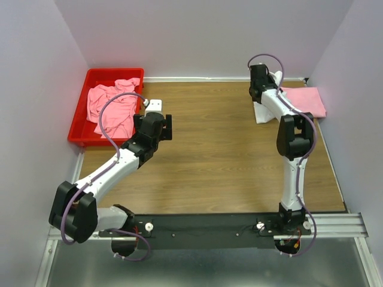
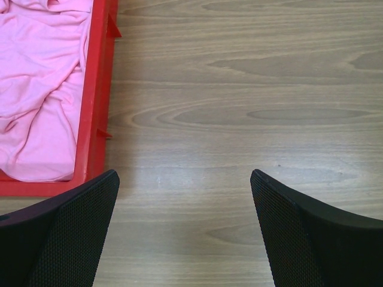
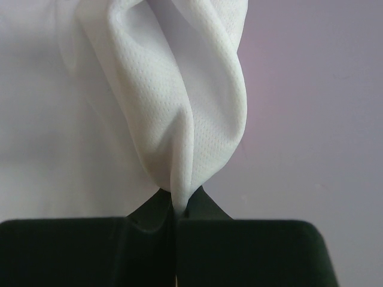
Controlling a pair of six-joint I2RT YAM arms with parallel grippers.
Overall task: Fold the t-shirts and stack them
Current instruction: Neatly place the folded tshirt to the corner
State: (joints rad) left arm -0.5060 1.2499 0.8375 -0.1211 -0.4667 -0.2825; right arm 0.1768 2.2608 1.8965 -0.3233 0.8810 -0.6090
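A crumpled pink t-shirt (image 1: pixel 114 106) lies in the red bin (image 1: pixel 81 136) at the far left; it also shows in the left wrist view (image 2: pixel 36 89). A folded pink t-shirt (image 1: pixel 305 101) lies at the far right. My right gripper (image 1: pixel 263 81) is shut on a white t-shirt (image 1: pixel 263 110), lifted near the back wall beside the folded pink one; the fabric (image 3: pixel 179 101) is pinched between the jaws. My left gripper (image 2: pixel 184 203) is open and empty over bare table just right of the bin.
A small white part of my left gripper shows by the bin's right side. The wooden table (image 1: pixel 209 155) has walls at the back and both sides. The bin's red wall (image 2: pixel 96 101) stands close to the left finger.
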